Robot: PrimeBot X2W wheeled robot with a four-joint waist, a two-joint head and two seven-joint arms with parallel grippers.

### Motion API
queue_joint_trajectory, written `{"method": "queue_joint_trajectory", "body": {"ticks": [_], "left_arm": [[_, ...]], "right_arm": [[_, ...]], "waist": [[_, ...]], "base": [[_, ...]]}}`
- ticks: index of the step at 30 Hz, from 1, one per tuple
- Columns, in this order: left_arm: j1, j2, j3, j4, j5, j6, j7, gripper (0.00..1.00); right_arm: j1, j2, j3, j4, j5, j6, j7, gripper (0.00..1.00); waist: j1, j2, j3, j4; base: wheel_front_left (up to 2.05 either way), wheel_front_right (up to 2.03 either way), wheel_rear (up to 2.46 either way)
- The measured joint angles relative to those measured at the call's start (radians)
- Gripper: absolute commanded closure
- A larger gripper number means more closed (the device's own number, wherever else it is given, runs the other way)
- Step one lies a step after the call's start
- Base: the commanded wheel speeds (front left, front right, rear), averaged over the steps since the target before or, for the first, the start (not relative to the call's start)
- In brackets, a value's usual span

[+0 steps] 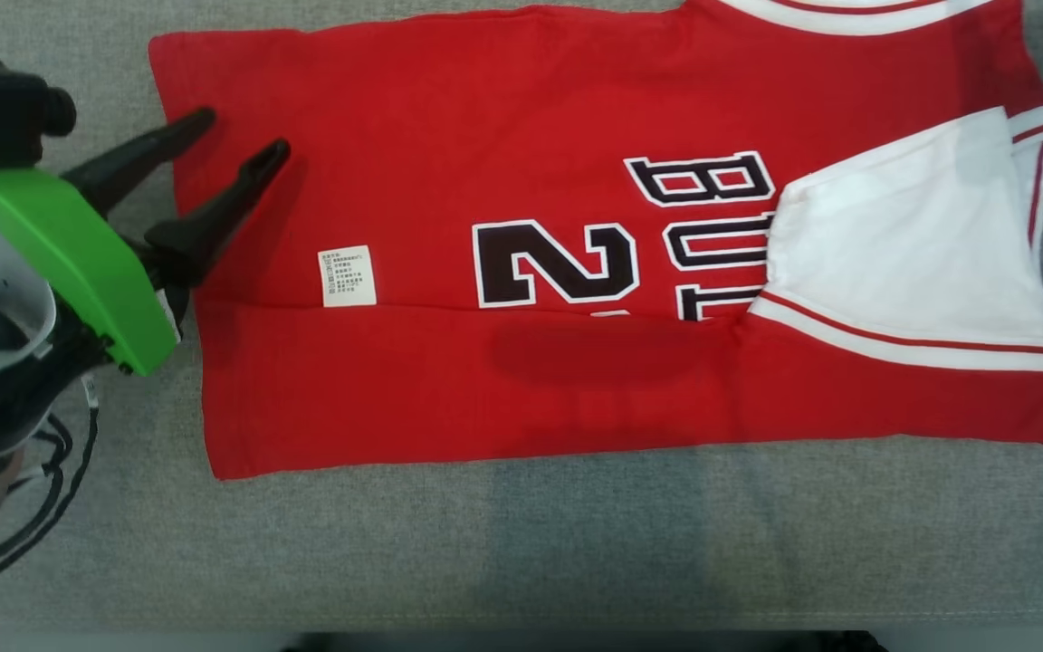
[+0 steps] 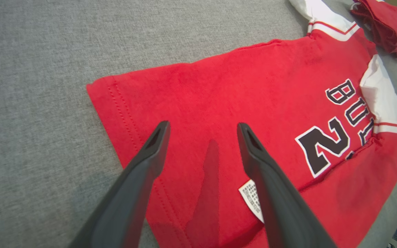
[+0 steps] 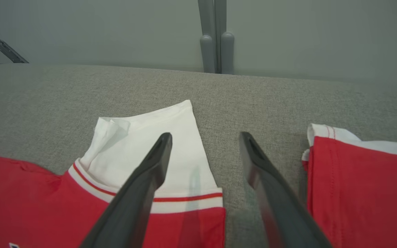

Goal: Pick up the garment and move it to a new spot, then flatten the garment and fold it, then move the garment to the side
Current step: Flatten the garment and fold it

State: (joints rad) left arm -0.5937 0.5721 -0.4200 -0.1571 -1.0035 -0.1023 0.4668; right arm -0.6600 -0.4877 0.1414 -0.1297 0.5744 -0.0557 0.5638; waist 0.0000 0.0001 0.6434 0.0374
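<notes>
The garment [image 1: 485, 136], a red jersey with black-and-white lettering and white sleeves, lies flat on the grey cloth surface [image 1: 576, 543], its near long edge folded over. My left gripper [image 1: 242, 134] stands open just above the hem end at the left, holding nothing; the left wrist view shows its fingers [image 2: 202, 126] spread over red fabric [image 2: 219, 86] beside the white care label [image 2: 250, 196]. My right gripper [image 3: 205, 136] is open and empty, hovering over the white sleeve [image 3: 150, 137] and the bare grey surface next to it.
A crumpled red piece of cloth [image 2: 388, 27] lies beyond the jersey's collar end. In the right wrist view a red piece with white trim [image 3: 357, 189] lies at the right, and a grey wall with a post [image 3: 215, 38] rises behind the surface. Cables [image 1: 42, 507] hang by my left arm.
</notes>
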Motion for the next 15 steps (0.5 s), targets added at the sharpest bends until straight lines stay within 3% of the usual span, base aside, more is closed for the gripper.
{"method": "queue_joint_trajectory", "body": {"ticks": [6, 15], "left_arm": [[-0.108, -0.047, -0.009, 0.106, 0.075, 0.000, -0.030, 0.00], [-0.185, -0.107, -0.018, 0.217, 0.133, -0.002, -0.091, 0.00]], "right_arm": [[-0.128, 0.001, 0.014, 0.076, -0.049, -0.008, 0.004, 0.00], [-0.187, 0.016, 0.063, 0.192, -0.091, -0.007, -0.002, 0.00]], "waist": [[0.0000, 0.0000, 0.075, 0.044], [0.0000, 0.0000, 0.128, 0.105]], "base": [[0.00, 0.00, 0.00], [0.00, 0.00, 0.00]]}}
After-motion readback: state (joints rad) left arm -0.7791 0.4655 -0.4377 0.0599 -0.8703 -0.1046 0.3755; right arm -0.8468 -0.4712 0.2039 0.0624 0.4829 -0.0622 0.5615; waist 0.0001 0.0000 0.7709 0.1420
